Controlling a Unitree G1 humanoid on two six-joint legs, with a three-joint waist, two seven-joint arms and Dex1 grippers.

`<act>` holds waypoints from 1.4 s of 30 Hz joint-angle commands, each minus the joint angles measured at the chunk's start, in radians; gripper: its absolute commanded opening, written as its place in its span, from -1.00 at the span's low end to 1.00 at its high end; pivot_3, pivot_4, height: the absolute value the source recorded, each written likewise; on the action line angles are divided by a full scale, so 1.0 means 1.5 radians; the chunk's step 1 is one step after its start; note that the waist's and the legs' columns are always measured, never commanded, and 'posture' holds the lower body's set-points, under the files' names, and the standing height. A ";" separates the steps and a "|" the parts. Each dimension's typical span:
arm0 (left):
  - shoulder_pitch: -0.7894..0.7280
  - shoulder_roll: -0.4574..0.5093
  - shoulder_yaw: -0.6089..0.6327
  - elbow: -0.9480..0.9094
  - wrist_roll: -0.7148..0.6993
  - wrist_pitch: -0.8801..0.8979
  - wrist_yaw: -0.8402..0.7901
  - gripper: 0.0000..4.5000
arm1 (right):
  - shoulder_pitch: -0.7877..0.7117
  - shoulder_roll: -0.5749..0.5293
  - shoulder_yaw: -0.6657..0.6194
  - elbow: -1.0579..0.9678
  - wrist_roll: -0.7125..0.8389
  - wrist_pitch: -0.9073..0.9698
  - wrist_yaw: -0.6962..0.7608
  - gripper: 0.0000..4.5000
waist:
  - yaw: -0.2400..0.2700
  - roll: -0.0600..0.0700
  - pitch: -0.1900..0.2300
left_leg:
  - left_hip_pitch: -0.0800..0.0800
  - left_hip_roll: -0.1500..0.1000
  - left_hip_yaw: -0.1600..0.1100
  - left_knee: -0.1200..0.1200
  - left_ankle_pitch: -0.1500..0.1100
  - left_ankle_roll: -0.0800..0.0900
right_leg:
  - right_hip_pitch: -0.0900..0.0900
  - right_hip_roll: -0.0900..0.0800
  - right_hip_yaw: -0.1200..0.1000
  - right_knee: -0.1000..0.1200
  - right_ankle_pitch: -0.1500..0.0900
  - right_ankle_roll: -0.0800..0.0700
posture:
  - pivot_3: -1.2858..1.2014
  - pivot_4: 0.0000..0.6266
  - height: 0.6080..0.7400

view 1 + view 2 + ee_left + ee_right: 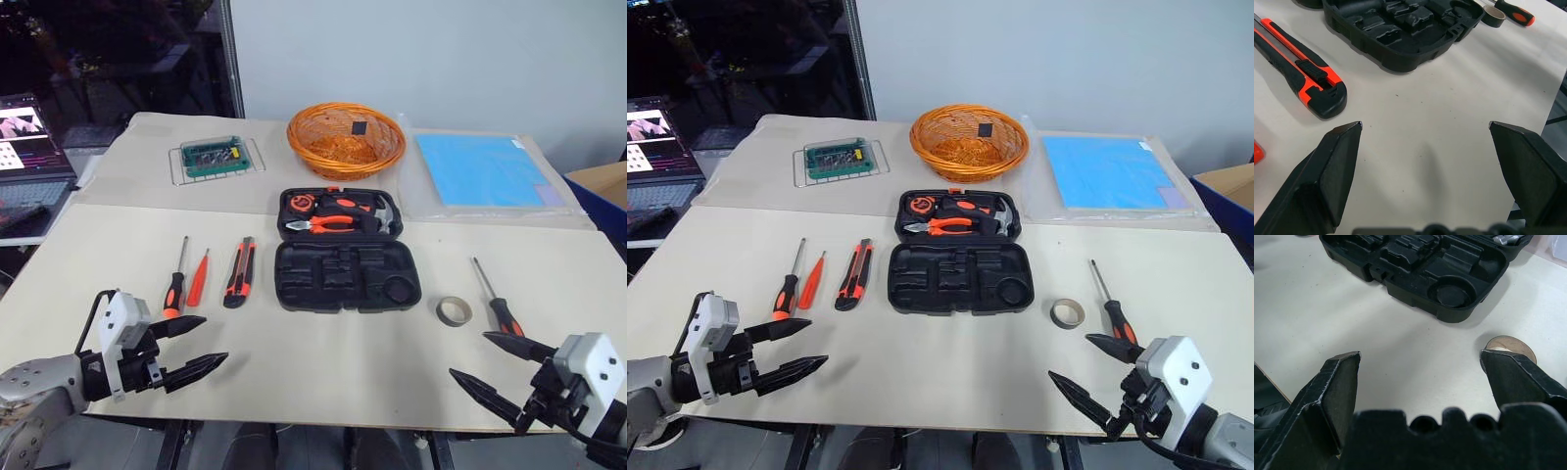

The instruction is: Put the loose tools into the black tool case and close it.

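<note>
Nothing was packed yet, far as I could see. My left gripper (186, 351) hung w/ fingers spread wide apart, holding nothing; same for my right gripper (1095, 370), jaws apart and empty. Both sat low over the near edge of the table (323, 362).

The tool case (345, 257) lay open ahead of me, roughly midway btwn the two grippers and well beyond both. Its far half already carried the pliers (328, 223) and hammer (384, 213); the near half's recesses were bare.

Still loose, left side: a black-and-orange screwdriver (176, 284) just ahead of my left gripper, the slim orange screwdriver (199, 279) right beside it, then the knife (240, 272) btwn those and the case. Right side: the tape roll (1068, 312) ahead of my right gripper and toward the case, and the second screwdriver (1112, 305) just in front of that gripper's outer finger.

So all five items remained to go in, then the lid to swing shut and latch. I'd judge the job as at its very start.
</note>
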 commanded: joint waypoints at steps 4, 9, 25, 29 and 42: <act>-0.137 -0.105 0.034 -0.008 -0.036 0.091 0.295 0.98 | -0.143 0.004 0.049 -0.023 0.062 -0.054 -0.005 1.00 | 0.000 0.000 0.000 | 0.001 0.000 -0.001 0.002 0.000 0.000 | 0.000 0.000 0.000 0.000 -0.002 0.004 | 0.03 -0.52 1.00; -0.211 -0.124 0.076 -0.013 -0.047 0.267 0.513 0.98 | -0.257 -0.049 0.103 -0.017 0.124 -0.017 0.024 1.00 | -0.001 -0.003 0.000 | 0.002 0.000 -0.002 0.004 0.000 0.000 | 0.002 0.002 0.000 0.002 0.002 0.005 | 0.03 -0.52 1.00; -0.314 -0.210 0.008 0.022 0.046 0.475 0.714 0.68 | -0.427 -0.101 0.222 0.042 0.117 0.005 0.022 1.00 | 0.009 -0.003 -0.001 | 0.001 -0.001 -0.002 0.005 0.000 0.000 | 0.005 0.002 0.001 0.003 0.006 0.007 | 0.03 -0.52 1.00; -0.324 -0.220 0.003 0.038 0.057 0.451 0.692 0.02 | -0.426 -0.102 0.222 0.037 0.113 0.005 0.014 1.00 | 0.005 -0.004 -0.001 | 0.001 -0.001 -0.002 0.005 0.000 0.000 | 0.004 0.002 0.001 0.003 0.004 0.003 | 0.03 -0.52 1.00; -0.331 -0.184 0.010 0.079 0.077 0.408 0.612 0.98 | -0.413 -0.088 0.228 0.025 0.094 -0.005 -0.011 1.00 | 0.004 -0.004 -0.001 | 0.001 -0.001 -0.002 0.005 0.000 0.000 | 0.004 0.002 0.001 0.003 0.005 0.003 | 0.03 -0.52 1.00</act>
